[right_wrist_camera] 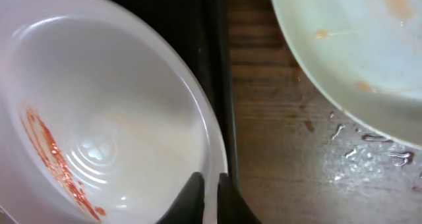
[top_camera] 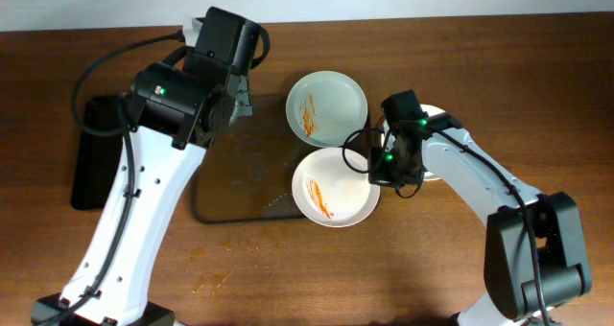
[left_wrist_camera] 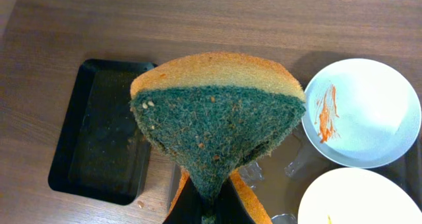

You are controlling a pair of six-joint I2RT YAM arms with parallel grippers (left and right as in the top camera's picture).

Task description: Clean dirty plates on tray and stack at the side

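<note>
The large dark tray (top_camera: 240, 182) holds two white plates. The far plate (top_camera: 327, 107) and the near plate (top_camera: 335, 187) both have orange-red sauce streaks. My right gripper (top_camera: 384, 168) is shut on the near plate's right rim; the right wrist view shows the fingers (right_wrist_camera: 210, 184) pinching that rim (right_wrist_camera: 99, 118). A third plate (top_camera: 436, 112) lies on the table right of the tray, mostly hidden under my right arm; it also shows in the right wrist view (right_wrist_camera: 356, 46). My left gripper (left_wrist_camera: 211, 184) is shut on a green-and-orange sponge (left_wrist_camera: 217, 118) above the tray's far left corner.
A smaller narrow black tray (top_camera: 96, 153) lies at the left, also in the left wrist view (left_wrist_camera: 99, 132). Water drops wet the large tray (left_wrist_camera: 290, 178) and the table beside the third plate (right_wrist_camera: 369, 145).
</note>
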